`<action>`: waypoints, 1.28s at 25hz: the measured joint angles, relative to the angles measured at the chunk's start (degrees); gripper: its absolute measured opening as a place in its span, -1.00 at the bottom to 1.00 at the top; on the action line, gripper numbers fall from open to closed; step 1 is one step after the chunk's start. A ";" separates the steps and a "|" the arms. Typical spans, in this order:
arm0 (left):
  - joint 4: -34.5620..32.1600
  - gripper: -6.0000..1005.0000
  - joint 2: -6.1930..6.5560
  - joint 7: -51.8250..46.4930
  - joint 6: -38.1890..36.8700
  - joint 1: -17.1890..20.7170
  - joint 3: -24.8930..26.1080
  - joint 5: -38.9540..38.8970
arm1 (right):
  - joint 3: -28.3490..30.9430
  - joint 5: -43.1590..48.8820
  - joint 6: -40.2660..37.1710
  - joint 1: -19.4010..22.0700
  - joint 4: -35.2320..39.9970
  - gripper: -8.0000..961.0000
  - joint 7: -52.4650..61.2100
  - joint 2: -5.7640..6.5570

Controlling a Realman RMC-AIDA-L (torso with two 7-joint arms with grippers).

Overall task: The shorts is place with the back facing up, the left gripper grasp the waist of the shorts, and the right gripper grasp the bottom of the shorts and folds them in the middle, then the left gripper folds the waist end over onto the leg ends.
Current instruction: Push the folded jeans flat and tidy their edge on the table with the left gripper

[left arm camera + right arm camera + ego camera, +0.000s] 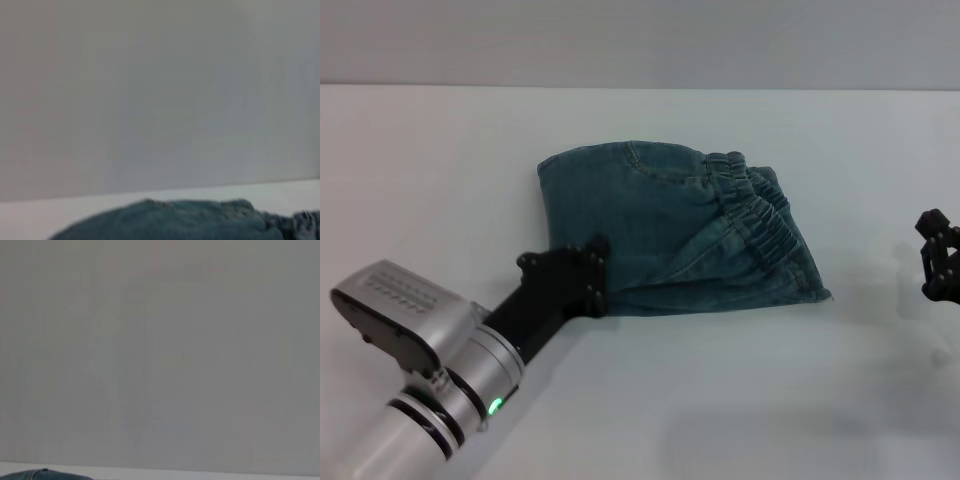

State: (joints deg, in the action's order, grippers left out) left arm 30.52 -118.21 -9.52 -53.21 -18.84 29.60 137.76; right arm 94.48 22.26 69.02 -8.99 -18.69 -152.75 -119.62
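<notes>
Left end effector [592,283] touches the folded shorts [690,235] on the desk [440,180], grip seemingly closed; right end effector [938,258] parked, state unclear.

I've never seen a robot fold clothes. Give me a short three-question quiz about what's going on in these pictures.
1. True or false: the shorts lie spread flat in a single layer on the table.
2. Which gripper is at the edge of the folded shorts?
A. the left gripper
B. the right gripper
C. both
3. Fill in the blank: the ruffled waist of the shorts now lies on ___ of the folded pile.

Key:
1. False. They are folded into a compact bundle.
2. A. The right gripper sits apart from the shorts, at the right edge of the head view.
3. top
</notes>
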 joint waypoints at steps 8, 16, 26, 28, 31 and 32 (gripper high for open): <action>1.54 -0.95 0.02 -0.23 3.87 0.50 -1.22 0.05 | 0.00 0.19 0.02 -0.86 1.20 -0.96 0.00 0.00; 1.23 -0.95 0.06 -0.32 5.22 -0.32 -0.85 0.03 | 0.00 0.11 0.02 -0.51 1.13 -0.96 0.00 0.00; -3.81 -0.94 0.12 -3.97 10.38 -7.43 0.82 0.10 | 0.01 -0.65 0.07 -0.01 1.36 -0.95 0.00 0.00; -5.66 -0.94 0.12 -5.28 10.42 -8.99 1.27 0.06 | 0.00 -0.66 0.07 0.03 1.39 -0.95 0.00 0.00; -6.41 -0.94 0.16 -5.83 10.44 -9.61 1.64 0.04 | 0.00 -0.66 0.06 0.04 1.39 -0.95 0.00 0.00; -6.41 -0.94 0.16 -5.83 10.44 -9.61 1.64 0.04 | 0.01 -0.66 0.07 0.04 1.39 -0.95 0.00 0.00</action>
State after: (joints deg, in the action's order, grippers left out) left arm 24.11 -118.05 -15.36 -42.77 -28.45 31.24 137.80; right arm 94.49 21.60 69.09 -8.96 -17.30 -152.75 -119.62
